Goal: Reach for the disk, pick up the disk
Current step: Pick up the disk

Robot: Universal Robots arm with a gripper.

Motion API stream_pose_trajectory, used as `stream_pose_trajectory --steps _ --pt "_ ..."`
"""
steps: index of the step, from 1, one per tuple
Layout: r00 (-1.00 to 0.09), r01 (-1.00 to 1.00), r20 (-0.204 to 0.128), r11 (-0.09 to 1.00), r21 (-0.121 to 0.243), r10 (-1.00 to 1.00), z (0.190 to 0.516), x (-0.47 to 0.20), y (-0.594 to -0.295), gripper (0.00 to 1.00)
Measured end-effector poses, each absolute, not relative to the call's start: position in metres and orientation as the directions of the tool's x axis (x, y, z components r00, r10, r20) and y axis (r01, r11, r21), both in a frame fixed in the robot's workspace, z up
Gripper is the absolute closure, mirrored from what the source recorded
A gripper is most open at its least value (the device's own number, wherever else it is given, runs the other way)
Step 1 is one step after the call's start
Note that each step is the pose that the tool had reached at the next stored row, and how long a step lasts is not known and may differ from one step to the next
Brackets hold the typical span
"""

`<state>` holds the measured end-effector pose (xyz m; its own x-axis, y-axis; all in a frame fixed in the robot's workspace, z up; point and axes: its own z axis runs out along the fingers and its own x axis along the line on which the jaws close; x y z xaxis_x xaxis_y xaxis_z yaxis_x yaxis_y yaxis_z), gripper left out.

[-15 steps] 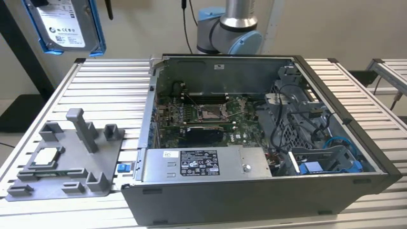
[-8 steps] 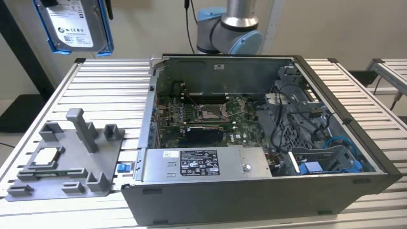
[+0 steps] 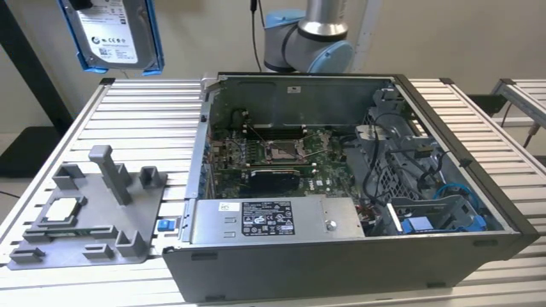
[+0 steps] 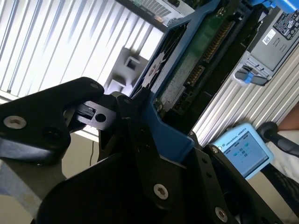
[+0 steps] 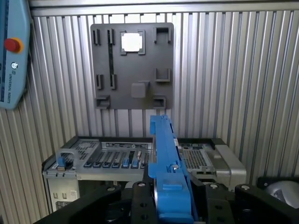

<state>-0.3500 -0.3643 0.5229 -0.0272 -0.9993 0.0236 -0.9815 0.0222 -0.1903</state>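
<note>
Nearest, the open computer case [image 3: 341,192] stands on the slatted table [image 3: 145,121], with a grey fixture plate [image 3: 94,220] beside it at the exterior view's left. Farther back, the disk [image 3: 115,32] hangs high over the table's far corner, clear all round, with the claw [image 5: 172,189] clamped on it.

My arm [image 3: 309,39]: silver tube, grey joints, pale-blue caps, plus a black gripper [image 5: 172,189] with links studded with silver screws [image 4: 160,190].
</note>
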Motion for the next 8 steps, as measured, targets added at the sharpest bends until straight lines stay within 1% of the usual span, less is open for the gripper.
stream_pose_trajectory --steps 8 --pt "-0.027 -0.981 0.024 0.022 -0.190 -0.999 0.523 -0.333 -0.364 1.00"
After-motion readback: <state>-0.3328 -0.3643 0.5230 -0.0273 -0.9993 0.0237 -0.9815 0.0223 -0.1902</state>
